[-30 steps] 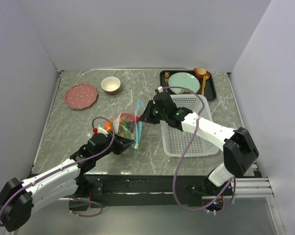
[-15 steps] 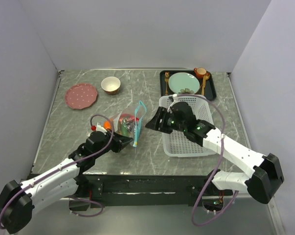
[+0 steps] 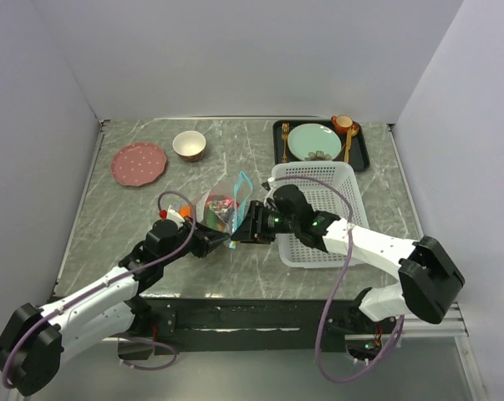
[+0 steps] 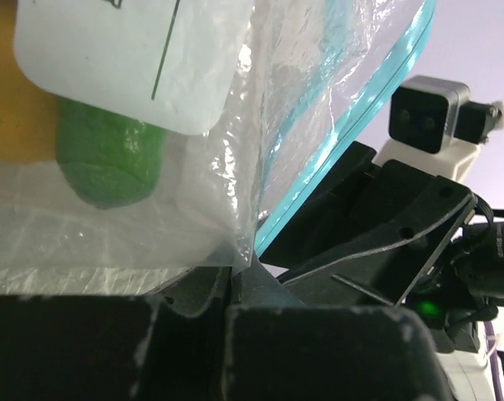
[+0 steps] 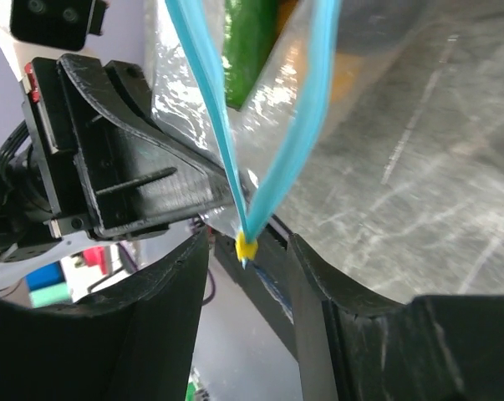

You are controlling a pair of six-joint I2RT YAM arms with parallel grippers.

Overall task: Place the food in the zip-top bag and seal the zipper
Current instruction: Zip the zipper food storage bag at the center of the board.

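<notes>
The zip-top bag (image 3: pixel 221 203) stands on edge at mid-table with the food (image 3: pixel 218 210) inside; orange, red and green pieces show through it. In the left wrist view a green piece (image 4: pixel 109 163) lies behind the white label (image 4: pixel 126 58). My left gripper (image 3: pixel 222 242) (image 4: pixel 233 280) is shut on the bag's near lower corner. My right gripper (image 3: pixel 237 235) (image 5: pixel 246 259) is open, with the near end of the teal zipper (image 5: pixel 203 100) and its yellow tip (image 5: pixel 246 246) between the fingers (image 5: pixel 151 334). The two zipper strips spread apart above that tip.
A white mesh basket (image 3: pixel 318 170) sits right of the bag, under my right arm. A black tray (image 3: pixel 362 154) with a teal plate (image 3: pixel 313 140), gold cutlery and an orange cup (image 3: pixel 342 124) is at the back right. A pink plate (image 3: pixel 139 163) and a small bowl (image 3: pixel 189 144) are at the back left.
My right gripper has moved from the bag's far end down to its near end beside my left gripper. The bag stands about as before. The left gripper keeps its hold.
</notes>
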